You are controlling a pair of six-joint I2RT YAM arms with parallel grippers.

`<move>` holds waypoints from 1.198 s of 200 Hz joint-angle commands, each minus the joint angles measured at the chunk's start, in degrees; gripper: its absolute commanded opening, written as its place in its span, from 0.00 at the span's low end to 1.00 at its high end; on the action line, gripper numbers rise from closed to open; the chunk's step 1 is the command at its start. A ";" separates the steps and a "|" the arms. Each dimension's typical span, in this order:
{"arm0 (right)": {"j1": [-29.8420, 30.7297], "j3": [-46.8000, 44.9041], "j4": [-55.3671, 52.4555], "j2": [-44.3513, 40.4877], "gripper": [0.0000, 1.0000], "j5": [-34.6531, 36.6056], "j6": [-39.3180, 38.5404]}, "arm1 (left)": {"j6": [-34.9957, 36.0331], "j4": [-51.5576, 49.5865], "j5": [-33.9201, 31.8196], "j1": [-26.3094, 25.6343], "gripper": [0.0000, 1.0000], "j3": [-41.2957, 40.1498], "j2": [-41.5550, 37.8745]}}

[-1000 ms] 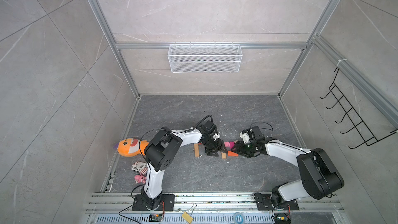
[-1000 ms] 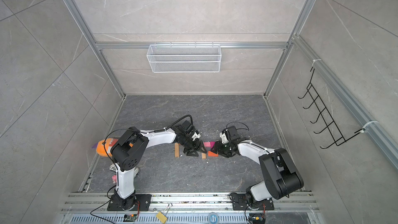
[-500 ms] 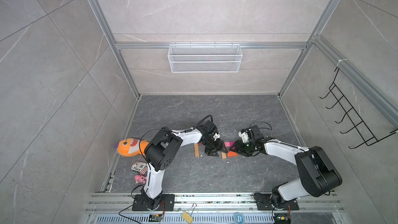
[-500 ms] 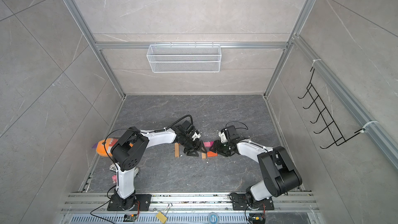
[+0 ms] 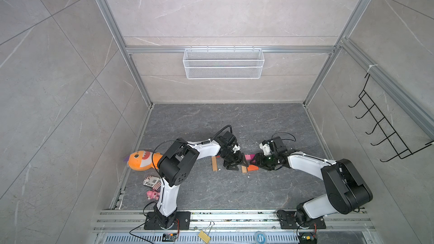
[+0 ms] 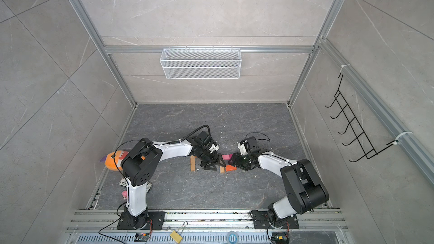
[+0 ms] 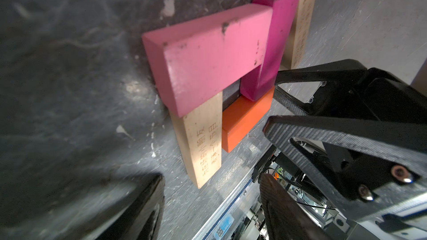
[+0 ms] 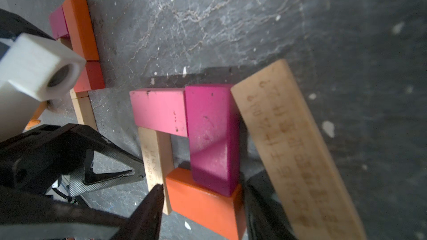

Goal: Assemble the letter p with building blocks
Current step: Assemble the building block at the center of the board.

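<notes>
The dark grey marbled worktop [image 5: 211, 125] carries a flat P figure [image 7: 208, 65] of light pink, magenta, orange and tan blocks. A second P figure [image 8: 80, 42] of orange, magenta, red and tan blocks lies near it, not touching. An orange plush fish [image 5: 143, 160] lies at the left edge. White flecks [image 8: 328, 128] dot the surface.

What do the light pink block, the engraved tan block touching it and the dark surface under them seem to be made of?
Light pink block: probably wood under matte paint; dark chips speckle it.
Tan block: bare pale wood, characters engraved or burnt in.
Dark surface: grey with pale veins, faint sheen; stone or a printed imitation, unclear.
</notes>
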 commanded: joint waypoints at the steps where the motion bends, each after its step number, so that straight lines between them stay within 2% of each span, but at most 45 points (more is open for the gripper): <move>1: 0.45 -0.45 -1.54 -1.25 0.59 0.31 -0.63 | -0.17 0.33 1.04 -0.02 0.69 1.00 1.25; 240: 1.51 -0.95 -1.98 -1.28 0.58 -0.12 -0.22 | -1.31 2.00 3.05 -1.01 0.69 1.00 1.95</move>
